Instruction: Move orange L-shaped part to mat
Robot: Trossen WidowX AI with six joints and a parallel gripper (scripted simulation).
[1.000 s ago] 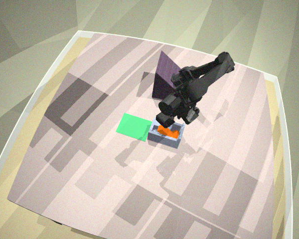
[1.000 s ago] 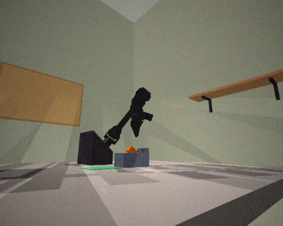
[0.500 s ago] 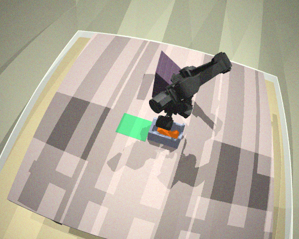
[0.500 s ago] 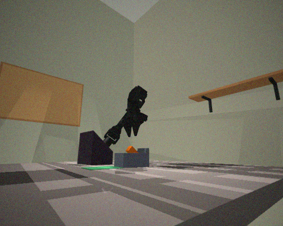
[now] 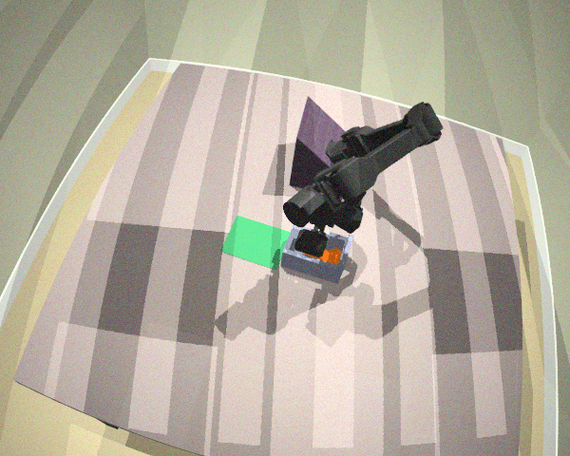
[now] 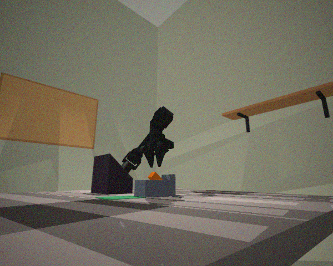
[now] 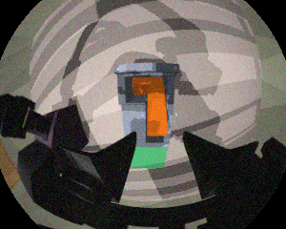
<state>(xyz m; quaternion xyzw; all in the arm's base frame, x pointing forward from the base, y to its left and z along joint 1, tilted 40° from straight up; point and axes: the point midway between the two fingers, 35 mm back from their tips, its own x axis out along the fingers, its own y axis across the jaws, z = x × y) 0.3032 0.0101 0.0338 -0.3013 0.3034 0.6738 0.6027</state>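
Part (image 6: 154,175) tipped up in tray (image 6: 149,189) | gripper (image 6: 155,165) above, open, empty | left: pinch, lift, place on mat (image 5: 251,241)

- The arm (image 5: 373,157) is seen in the top view stretched from the far right toward the near left; its links are dark grey to black.
- In the exterior view the arm (image 6: 144,148) is raised from its lower joint at the left up to a bend at the top; the wrist is then turned downward.
- The gripper (image 6: 154,165) is pointed down, its two tapered fingers (image 6: 150,160) hanging side by side with a narrow gap between the tips.
- In the wrist view the gripper (image 7: 157,148) is shown with its jaws parted; nothing is held between the fingers; both dark fingertips are seen at the lower edge of the view.
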